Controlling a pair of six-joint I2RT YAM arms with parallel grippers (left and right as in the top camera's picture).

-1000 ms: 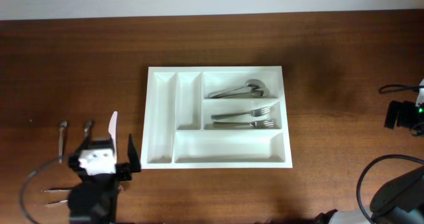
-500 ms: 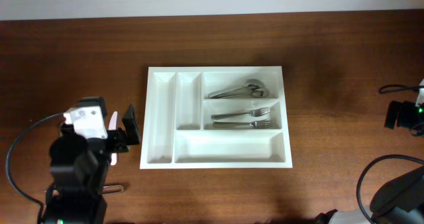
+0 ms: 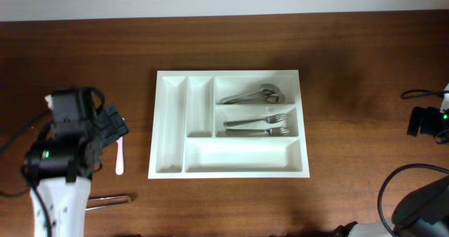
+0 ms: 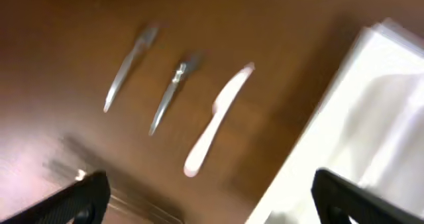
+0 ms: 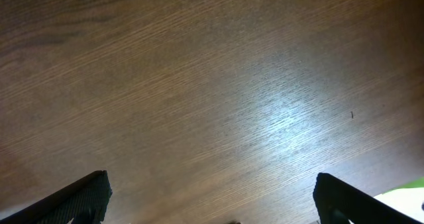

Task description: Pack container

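Out at nine o'clock from the container (image 3: 242,156), the left gripper (image 3: 112,125) has shifted slightly up and left within the last second. It now hangs over the loose cutlery, jaws spread wide with nothing between them.

The container sits mid-table and hasn't budged. Spoons (image 3: 252,95) lie in its top crosswise compartment and forks (image 3: 259,125) in the middle one. The long bottom compartment and both narrow uprights are bare.

On the left wrist camera, a white plastic knife (image 4: 215,118) lies just ahead. Two metal utensils (image 4: 126,68) lie at about ten o'clock of it, all three apart from each other, the picture smeared by motion. From above, the arm now covers those two, where a second ago they showed. One more metal piece (image 3: 109,200) lies at seven o'clock.

The right gripper (image 5: 212,197) sits over bare wood, off toward three o'clock, jaws equally wide and holding nothing.

My read: this is a line-up for the next pick, likely the knife, bound for an empty slot. Nothing is grasped yet.
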